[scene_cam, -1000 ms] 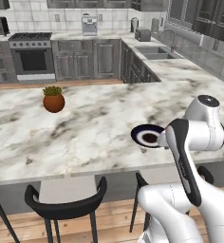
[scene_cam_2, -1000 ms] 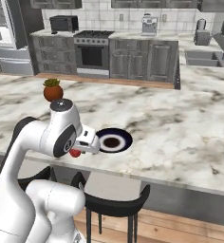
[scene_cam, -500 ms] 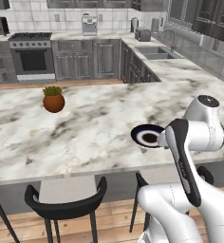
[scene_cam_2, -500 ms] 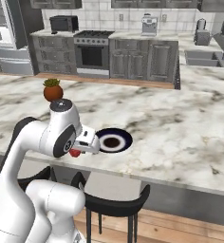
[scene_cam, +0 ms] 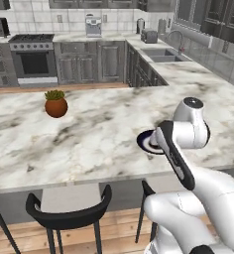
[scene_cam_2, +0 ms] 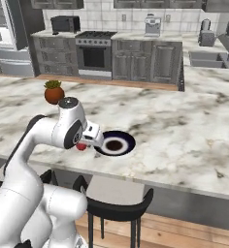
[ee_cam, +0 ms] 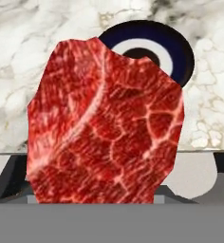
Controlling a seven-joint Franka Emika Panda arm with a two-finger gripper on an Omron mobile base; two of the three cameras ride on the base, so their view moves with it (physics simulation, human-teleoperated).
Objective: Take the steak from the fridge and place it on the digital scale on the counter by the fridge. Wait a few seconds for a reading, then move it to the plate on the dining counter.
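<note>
The red steak (ee_cam: 104, 123) sits in my gripper and hides the fingertips in the hand view. From the right base view the steak (scene_cam_2: 80, 146) shows as a small red lump under my gripper (scene_cam_2: 84, 144), which is shut on it at the near edge of the dining counter (scene_cam_2: 184, 140). The navy-rimmed plate (scene_cam_2: 128, 141) lies on the marble just right of the hand. In the hand view the plate (ee_cam: 181, 51) is beyond the steak, partly hidden by it. From the left base view my arm covers part of the plate (scene_cam: 145, 141).
A potted plant (scene_cam: 55, 103) (scene_cam_2: 54, 91) stands on the dining counter (scene_cam: 89, 139) to the left. Black stools (scene_cam: 69, 211) (scene_cam_2: 117, 209) stand under the near counter edge. Stove, cabinets and sink (scene_cam: 161, 54) line the far walls.
</note>
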